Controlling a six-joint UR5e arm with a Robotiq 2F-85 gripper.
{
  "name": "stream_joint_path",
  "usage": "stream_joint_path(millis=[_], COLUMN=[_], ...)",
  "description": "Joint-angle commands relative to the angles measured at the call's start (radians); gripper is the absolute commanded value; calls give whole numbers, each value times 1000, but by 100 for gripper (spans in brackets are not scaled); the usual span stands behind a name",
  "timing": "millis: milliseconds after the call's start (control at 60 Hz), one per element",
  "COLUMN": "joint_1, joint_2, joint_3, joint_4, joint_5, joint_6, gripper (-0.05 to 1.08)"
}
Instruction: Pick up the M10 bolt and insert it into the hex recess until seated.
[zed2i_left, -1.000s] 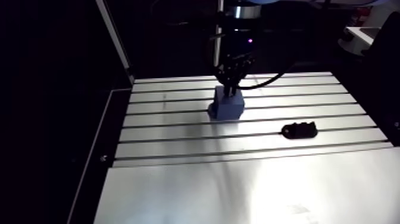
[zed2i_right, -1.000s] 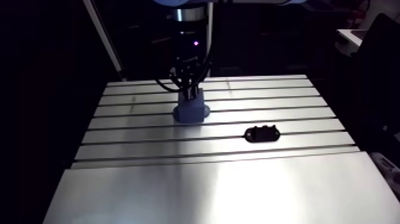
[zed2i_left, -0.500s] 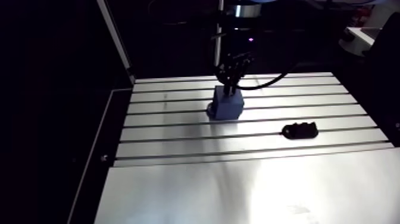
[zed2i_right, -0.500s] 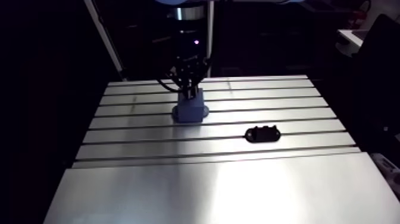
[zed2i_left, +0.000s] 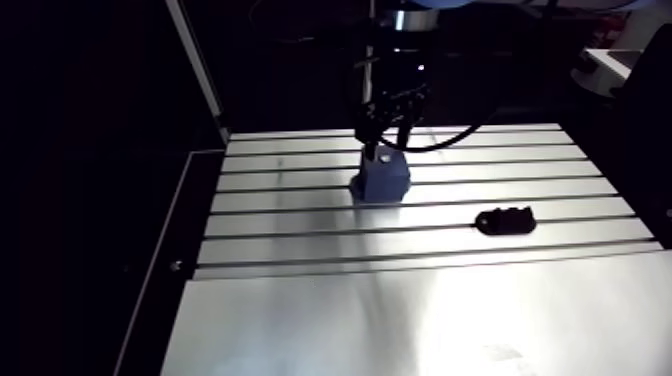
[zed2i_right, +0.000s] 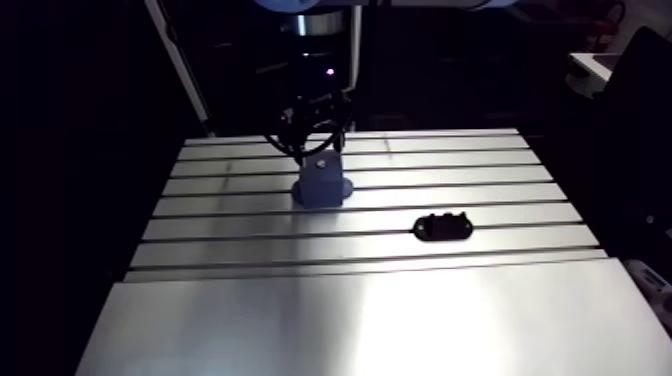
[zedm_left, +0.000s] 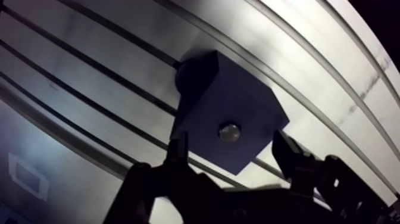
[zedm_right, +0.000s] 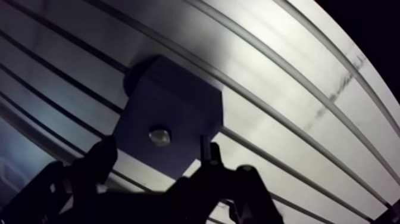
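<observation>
Blue block (zedm_left: 205, 101), silvery bolt (zedm_left: 229, 131); silver table (zed2i_left: 400, 310) with dark parallel stripes; black part (zed2i_left: 504, 218)

The tool (zedm_left: 230, 144) points straight down, fingers (zedm_left: 290, 156) apart.

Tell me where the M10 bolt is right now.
In the wrist view, the M10 bolt sits in the top face of the blue block, directly under the open gripper.
</observation>
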Motion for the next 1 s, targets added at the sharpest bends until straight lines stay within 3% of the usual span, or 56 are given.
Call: stream_joint_path(millis=[17, 267, 450, 683, 800, 850, 867, 883, 900, 917, 933, 950, 983, 1000], joint_1=[9, 11, 11, 8, 9, 9, 9, 9, 9, 9, 9, 9, 3, 3], joint_2=[-22, -56, -75, -83, -83, -83, -83, -83, -83, -83, -82, -82, -74, -74], joint_3=[-9, -19, -22, -86, -107, -109, -108, -108, -105, -105, -104, -104, -107, -107], joint_4=[-23, -17, -15, 120, 182, 195, 191, 191, 185, 185, 182, 182, 187, 187], joint_5=[10, 21, 20, 13, 10, 6, 4, 4, 4, 4, 3, 3, 4, 4], joint_6=[22, 48, 114, 419, 496, 510, 515, 515, 522, 522, 535, 535, 558, 558], gripper=[1, 1, 1, 1, 1, 12, 27, 27, 46, 46, 64, 64, 96, 96])
